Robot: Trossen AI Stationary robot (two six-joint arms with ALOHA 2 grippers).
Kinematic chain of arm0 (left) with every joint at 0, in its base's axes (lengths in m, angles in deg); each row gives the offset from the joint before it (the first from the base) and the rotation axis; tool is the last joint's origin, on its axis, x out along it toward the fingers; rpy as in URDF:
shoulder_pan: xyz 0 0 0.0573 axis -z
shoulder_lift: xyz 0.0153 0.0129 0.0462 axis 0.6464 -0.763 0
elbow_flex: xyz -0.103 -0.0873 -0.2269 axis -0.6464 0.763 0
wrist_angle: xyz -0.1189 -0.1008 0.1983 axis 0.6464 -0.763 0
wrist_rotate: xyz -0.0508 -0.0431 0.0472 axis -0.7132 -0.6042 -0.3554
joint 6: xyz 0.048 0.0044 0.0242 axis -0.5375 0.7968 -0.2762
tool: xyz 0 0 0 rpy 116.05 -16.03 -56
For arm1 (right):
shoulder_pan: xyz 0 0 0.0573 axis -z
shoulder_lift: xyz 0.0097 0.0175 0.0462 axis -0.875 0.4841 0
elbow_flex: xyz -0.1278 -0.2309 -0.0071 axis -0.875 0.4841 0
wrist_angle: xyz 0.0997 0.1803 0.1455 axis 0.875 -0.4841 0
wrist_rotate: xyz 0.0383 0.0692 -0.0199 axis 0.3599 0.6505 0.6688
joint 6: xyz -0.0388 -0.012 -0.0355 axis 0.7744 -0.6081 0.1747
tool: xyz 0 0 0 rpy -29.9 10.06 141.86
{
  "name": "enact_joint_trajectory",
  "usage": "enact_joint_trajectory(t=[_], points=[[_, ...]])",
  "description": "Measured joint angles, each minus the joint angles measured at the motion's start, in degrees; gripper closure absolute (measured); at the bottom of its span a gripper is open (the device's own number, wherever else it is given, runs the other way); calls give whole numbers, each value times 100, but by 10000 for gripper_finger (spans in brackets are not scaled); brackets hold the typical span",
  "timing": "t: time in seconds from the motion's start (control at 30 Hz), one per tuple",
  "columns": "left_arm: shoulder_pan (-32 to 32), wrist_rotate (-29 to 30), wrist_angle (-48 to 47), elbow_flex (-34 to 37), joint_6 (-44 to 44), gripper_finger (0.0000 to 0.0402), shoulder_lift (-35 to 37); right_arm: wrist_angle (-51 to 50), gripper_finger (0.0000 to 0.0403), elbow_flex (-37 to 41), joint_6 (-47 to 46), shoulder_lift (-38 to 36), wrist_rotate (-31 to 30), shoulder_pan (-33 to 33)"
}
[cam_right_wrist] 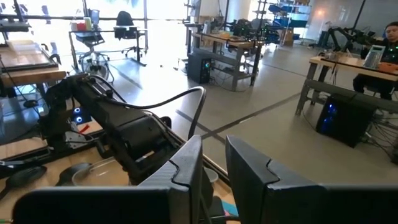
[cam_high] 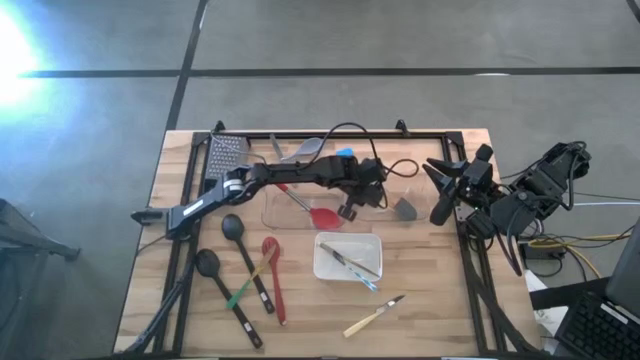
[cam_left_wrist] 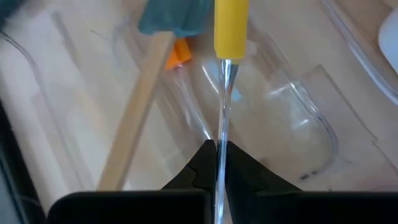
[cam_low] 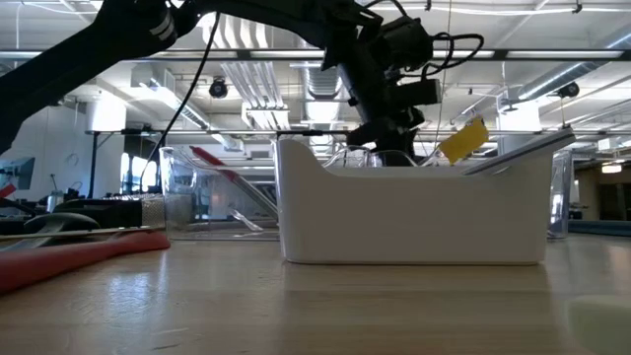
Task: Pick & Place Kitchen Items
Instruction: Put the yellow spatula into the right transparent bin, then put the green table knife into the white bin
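My left gripper [cam_left_wrist: 221, 146] reaches over a clear plastic bin [cam_left_wrist: 311, 124] at the table's middle and is shut on a slim utensil with a yellow spatula head and a thin metal handle. In the low view the yellow head [cam_low: 463, 140] shows behind the white tray [cam_low: 414, 212], beside my left gripper [cam_low: 389, 148]. A wooden-handled spatula with a blue head [cam_left_wrist: 174, 15] lies in the bin. My right gripper [cam_right_wrist: 214, 180] waits raised at the table's right edge [cam_high: 445, 190], its fingers slightly apart with nothing between them. My left gripper pinches the utensil's thin metal handle [cam_left_wrist: 224, 124] between its two fingertips. The fingers slant down from above and lie along the utensil. The yellow head sticks out beyond the fingertips, above the bin; whether its end touches anything I cannot tell.
Two black ladles [cam_high: 232, 232] and a red spoon [cam_high: 271, 252] lie at the front left. The white tray [cam_high: 322, 268] holds slim utensils. A small knife [cam_high: 375, 315] lies near the front edge. A red spatula [cam_high: 322, 215] sits in a clear bin; a grater [cam_high: 226, 155] lies at the far left.
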Motion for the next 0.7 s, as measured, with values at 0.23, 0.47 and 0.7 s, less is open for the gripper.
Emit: enact_joint_trajectory(t=[0.23, 0.47, 0.7], points=[[1, 9, 240, -22, 7, 376, 8, -3, 328, 9, -41, 7, 0, 1], [-7, 20, 550, 20, 113, 318, 9, -3, 319, 9, -227, 7, 31, 0], [82, 98, 427, -93, 282, 273, 9, -3, 320, 11, -240, 7, 48, 0]])
